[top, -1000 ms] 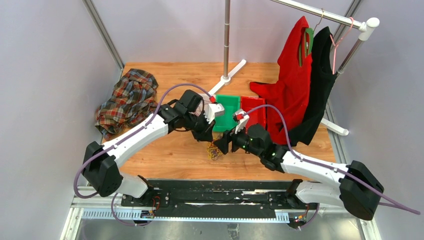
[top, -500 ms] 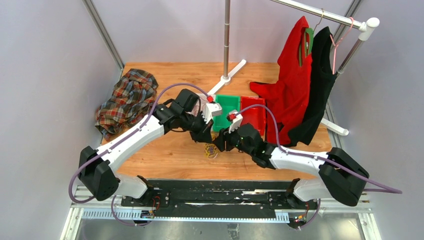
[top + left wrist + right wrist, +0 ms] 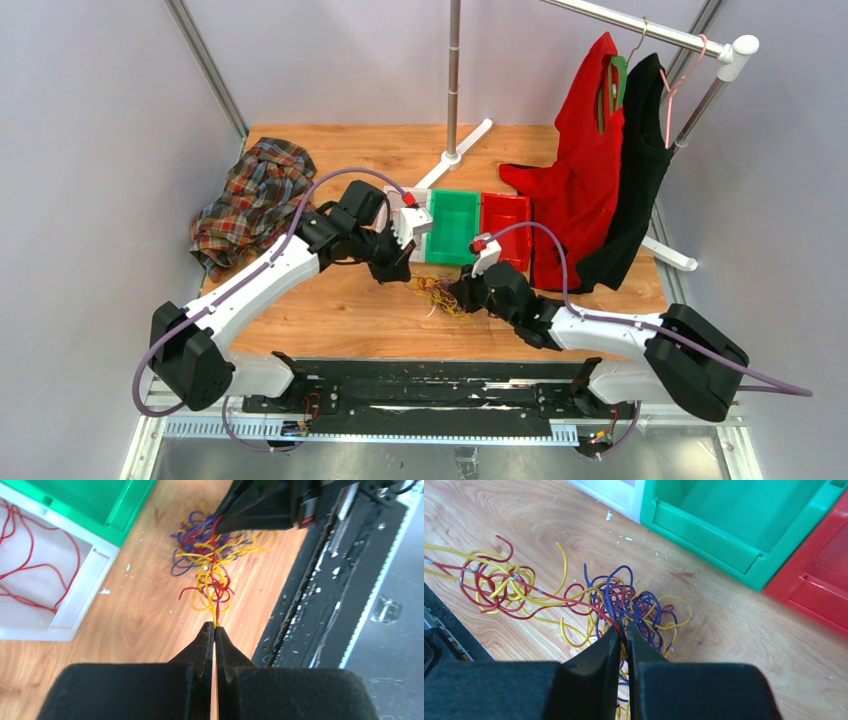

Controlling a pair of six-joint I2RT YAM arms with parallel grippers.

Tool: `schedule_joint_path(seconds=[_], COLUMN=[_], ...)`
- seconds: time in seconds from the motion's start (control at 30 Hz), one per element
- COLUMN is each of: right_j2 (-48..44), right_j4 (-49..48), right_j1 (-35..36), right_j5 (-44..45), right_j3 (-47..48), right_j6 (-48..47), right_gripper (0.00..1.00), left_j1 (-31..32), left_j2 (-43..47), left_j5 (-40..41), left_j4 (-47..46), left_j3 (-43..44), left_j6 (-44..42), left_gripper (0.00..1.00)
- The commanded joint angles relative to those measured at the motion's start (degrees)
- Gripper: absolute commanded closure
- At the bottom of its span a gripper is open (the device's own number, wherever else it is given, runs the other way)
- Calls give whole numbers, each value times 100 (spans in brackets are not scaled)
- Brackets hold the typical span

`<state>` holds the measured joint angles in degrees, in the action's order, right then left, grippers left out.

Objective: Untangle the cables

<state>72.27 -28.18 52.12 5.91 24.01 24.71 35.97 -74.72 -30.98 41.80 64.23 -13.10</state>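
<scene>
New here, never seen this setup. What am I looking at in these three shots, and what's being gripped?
These are two robot arms bolted at the near edge of a wooden table. The wide picture looks down from above and behind them. The other two pictures come from a camera on each wrist, so the black wedges at the bottom of each are that arm's own claw.

On the table lie a tangle of thin red, yellow and purple cables, a white bin with loose red wire in it, a green bin, a red bin and a plaid cloth. A clothes rack stands at the back.

The left claw is shut on a yellow strand leading out of the tangle. The right claw is closing on strands in the purple part.
</scene>
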Motion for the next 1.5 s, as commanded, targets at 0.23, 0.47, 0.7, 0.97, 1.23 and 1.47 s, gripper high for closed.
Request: schedule_joint_path(seconds=[0.23,0.47,0.7,0.97,1.23,1.47], right_j2=[-766,-1107,-938,-798,-615,-595], right_j4=[998,961,911,865,799,757], right_j1=[0,0,39,62,66,60], right_j5=[606,-77,-899,-987,-917,-942], right_j3=[-392,-44,582,823,774,666], right_j6=[121,91,148,167,247,372], right_gripper=[98,99,100,99,99,99], left_j1=[-107,-107,-88,193,411,464], left_j2=[318,363,41,-342,-256,-218], left_j5=[1177,459,-263,-466,-660,-35], left_j4=[9,233,-128,-427,-550,-965], left_j3=[-12,-123,98,-8,-263,-433], left_j6=[-713,-353,235,416,293,553], left_gripper=[83,21,23,44,65,93])
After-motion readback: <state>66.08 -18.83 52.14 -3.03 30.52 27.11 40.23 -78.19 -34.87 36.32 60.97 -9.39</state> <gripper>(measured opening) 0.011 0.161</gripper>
